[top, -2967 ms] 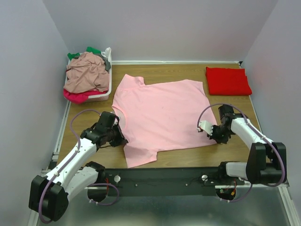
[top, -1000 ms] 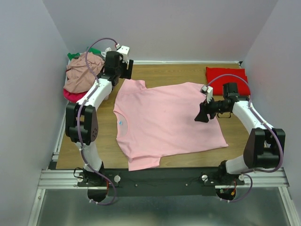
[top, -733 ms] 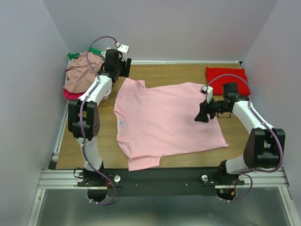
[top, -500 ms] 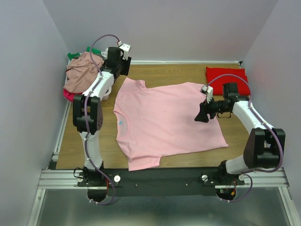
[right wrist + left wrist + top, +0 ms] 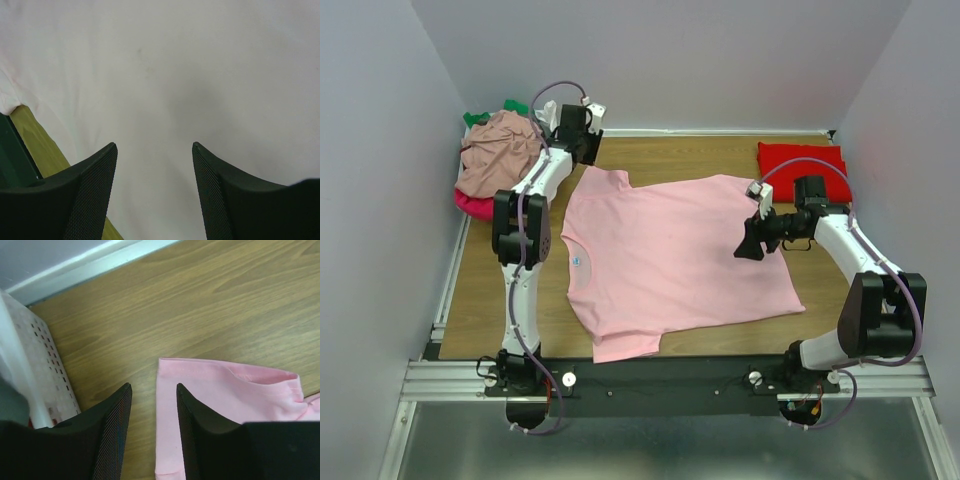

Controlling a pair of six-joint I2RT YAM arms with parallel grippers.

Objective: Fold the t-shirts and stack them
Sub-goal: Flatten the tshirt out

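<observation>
A light pink t-shirt [image 5: 670,250] lies spread flat on the wooden table, its small blue neck label [image 5: 577,263] at the left. A red t-shirt [image 5: 805,170] sits folded at the back right. My left gripper [image 5: 582,140] hangs at the back left over the pink shirt's far sleeve [image 5: 225,390]. In the left wrist view that gripper [image 5: 153,386] is open with a narrow gap, the sleeve's edge lying below it, nothing pinched. My right gripper [image 5: 748,245] hovers open over the shirt's right side; in the right wrist view that gripper [image 5: 154,145] shows flat cloth [image 5: 175,75] and a strip of bare wood beneath.
At the back left a pile of dusty rose, magenta and green shirts [image 5: 500,150] fills a white perforated basket [image 5: 47,370], just left of my left gripper. Walls close in the table on three sides. Bare wood [image 5: 680,150] shows behind the pink shirt.
My left arm has stretched a little farther back and right, over the sleeve, and its jaws have opened. The right arm has risen and opened its jaws, and the pink shirt has shifted a little.
</observation>
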